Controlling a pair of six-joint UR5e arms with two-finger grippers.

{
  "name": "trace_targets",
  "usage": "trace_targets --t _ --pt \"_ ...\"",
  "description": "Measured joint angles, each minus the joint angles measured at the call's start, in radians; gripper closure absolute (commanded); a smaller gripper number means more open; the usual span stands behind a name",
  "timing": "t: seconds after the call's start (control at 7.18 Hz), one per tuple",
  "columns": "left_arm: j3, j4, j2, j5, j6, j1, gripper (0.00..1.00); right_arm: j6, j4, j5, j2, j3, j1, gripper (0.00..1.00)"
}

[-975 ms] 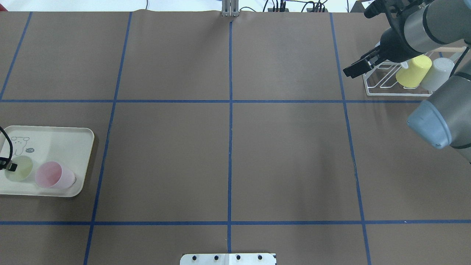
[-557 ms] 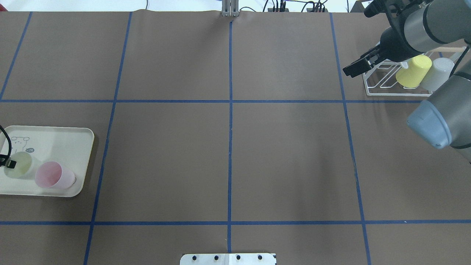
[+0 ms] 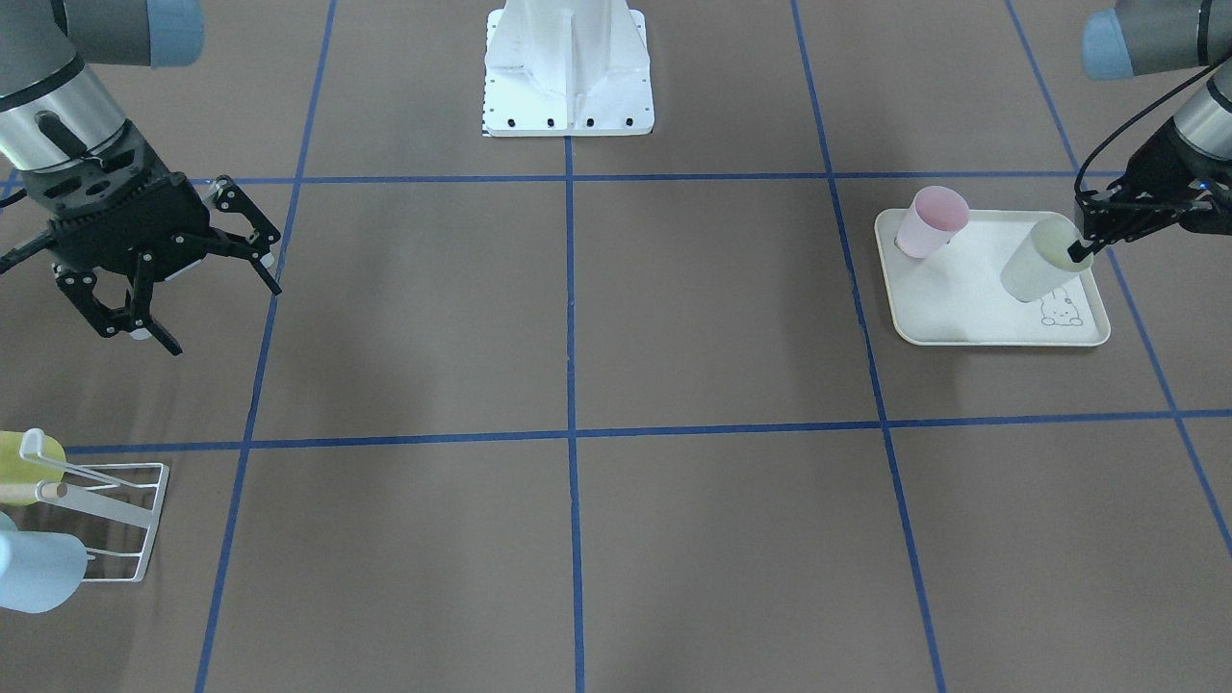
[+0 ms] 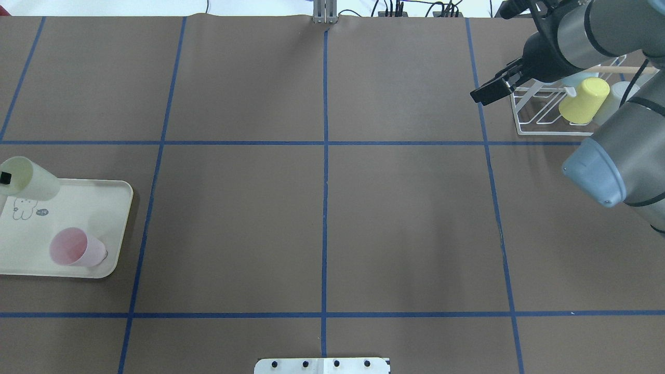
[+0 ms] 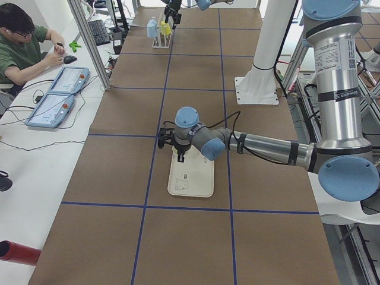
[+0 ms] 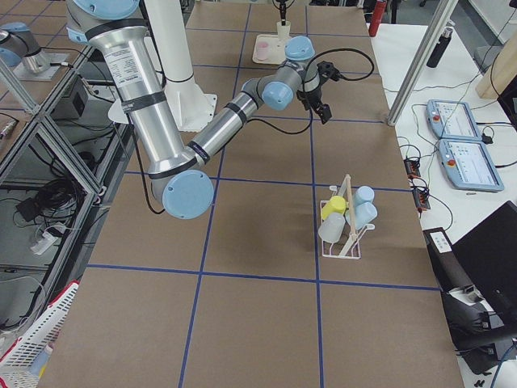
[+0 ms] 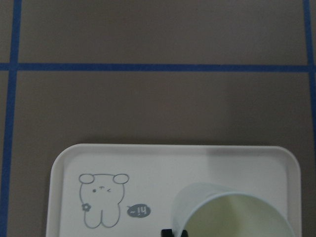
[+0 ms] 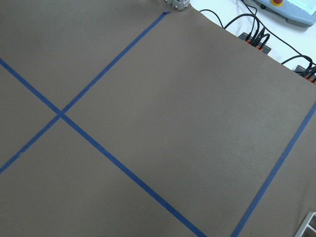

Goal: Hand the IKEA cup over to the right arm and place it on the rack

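Green cup, front view: one green cup, tilted over the tray, its rim clenched in my left gripper.
Pink cup, front view: one pink cup stands on the tray, apart from my left jaws, toward the table's middle.
Right gripper, front view: my right gripper hangs spread wide and empty over the table. The rack lies near these jaws on the operators' side. Two cups show on it at the edge, a yellow cup and a blue cup.
Overhead view: only one black fingertip of my left jaws shows, at the green cup's mouth. My right jaws sit just beside the rack's end, and my arm hides part of the rack.
Right side view: the full count, four cups on the rack: one yellow, two blue, one grey-white cup.
Left side view: one person at a side desk. My wrist hides most of the green cup.
Left wrist view: the cup's open mouth under my jaws, with one animal drawing on the tray beside it.
Right wrist view: table and blue tape lines, with a corner of the rack at the edge.
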Motion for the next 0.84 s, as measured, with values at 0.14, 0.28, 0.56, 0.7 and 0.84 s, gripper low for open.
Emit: trace_targets --t 0.14,0.28,0.56,0.7,0.84 --pt "-0.002 0.030 -0.075 -0.063 -0.106 -0.017 1.00 0.000 0.022 -0.008 0.030 -0.004 -0.013 0.01" --pt "-0.007 0.038 -0.150 -0.133 -0.254 -0.024 1.00 0.001 0.068 -0.015 0.056 -0.013 -0.031 0.01" --pt "-0.021 0.034 -0.280 -0.239 -0.529 -0.027 1.00 0.000 0.124 -0.031 0.104 -0.028 -0.067 0.03" --pt "-0.030 0.030 -0.338 -0.280 -0.662 -0.028 1.00 -0.002 0.165 -0.067 0.116 -0.031 -0.095 0.02" --pt "-0.033 0.021 -0.392 -0.320 -0.788 -0.028 1.00 -0.001 0.250 -0.126 0.120 -0.035 -0.136 0.02"
